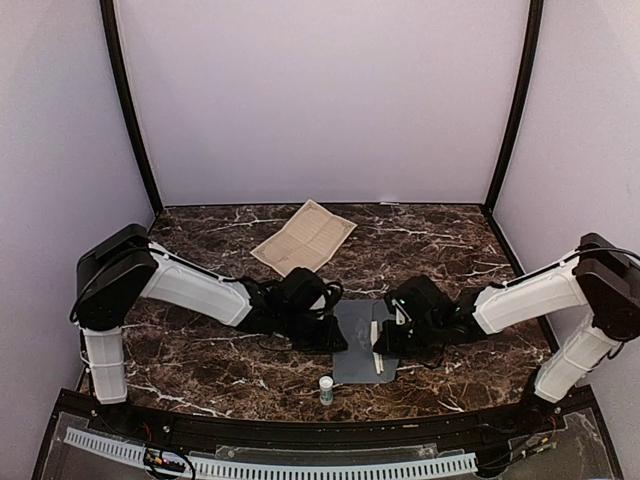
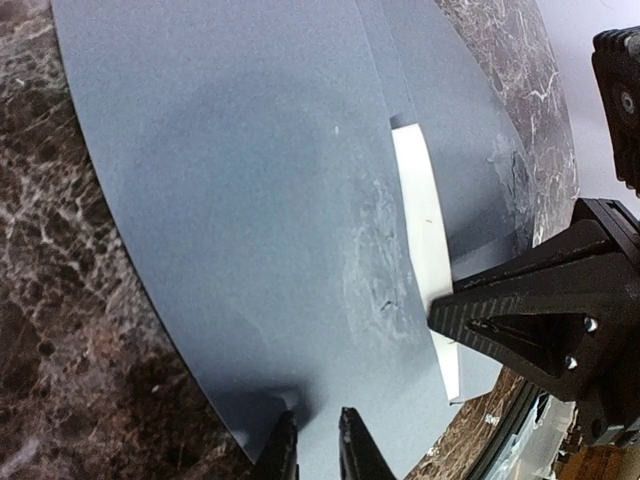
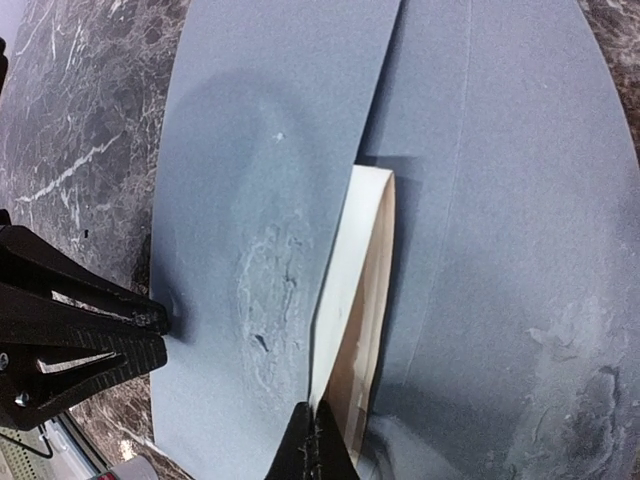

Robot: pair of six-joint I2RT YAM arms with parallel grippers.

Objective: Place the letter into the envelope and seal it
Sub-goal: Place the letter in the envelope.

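envelope (image 1: 352, 362) lies flat on the marble table (image 1: 200, 350), lower centre of the top view, between the two arms. The cream letter (image 3: 362, 270) shows in the seam between its grey layers, toward the right side. left gripper (image 2: 312, 452) is nearly closed, just above the envelope by its left edge; right gripper (image 3: 316, 448) is fully closed, tips touching the letter's long edge, can't tell if it actually grips it. tan printed sheet (image 1: 303, 238) sits well apart at upper centre, small bottle (image 1: 326, 388) just below the envelope.

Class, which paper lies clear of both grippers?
The tan printed sheet, far back; the grey envelope lies between the left gripper and right gripper.
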